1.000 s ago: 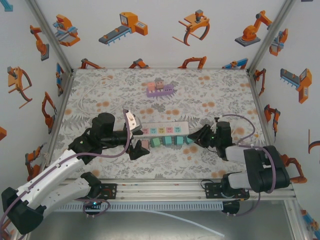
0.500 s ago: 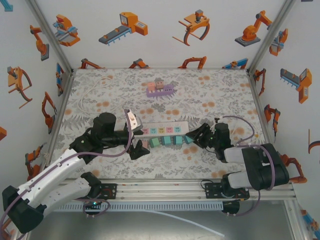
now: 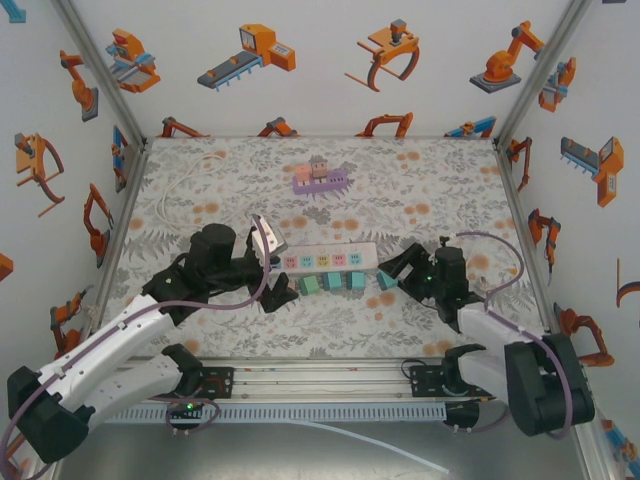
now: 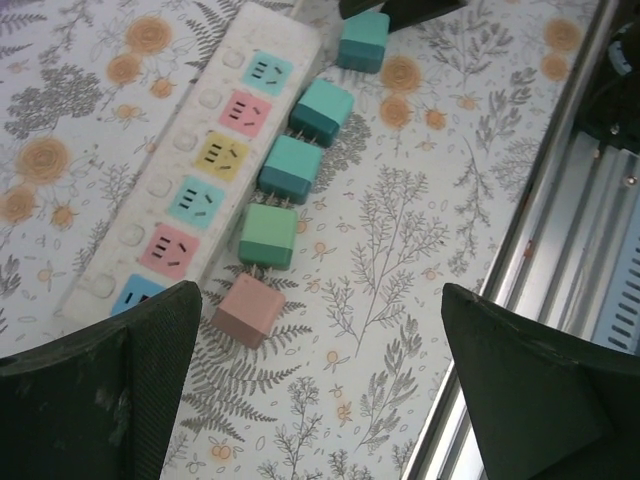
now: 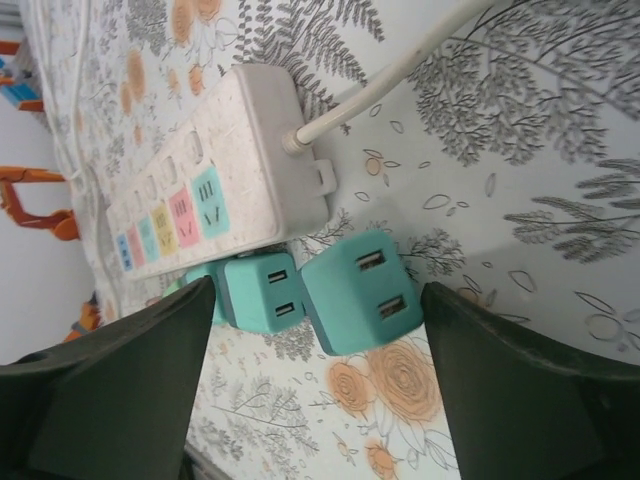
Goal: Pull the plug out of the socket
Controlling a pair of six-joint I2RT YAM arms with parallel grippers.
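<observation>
The right claw point(image 5: 318, 288) stands spread, its fingers point(image 5: 110, 390) flanking a teal plug point(image 5: 360, 290) without touching it. The plug lies loose on the table point(image 5: 520, 200), just off the cord point(image 5: 400, 80) end of the strip point(image 5: 220, 190). A second plug point(image 5: 262, 290) lies beside it, perhaps touching.

The left claw point(image 4: 320, 320) is spread wide and grips nothing. A pink plug point(image 4: 250, 310) lies just ahead of it by the left finger. Beyond that, a green plug point(image 4: 268, 236) and more teal ones run along the strip's side, all unplugged.
</observation>
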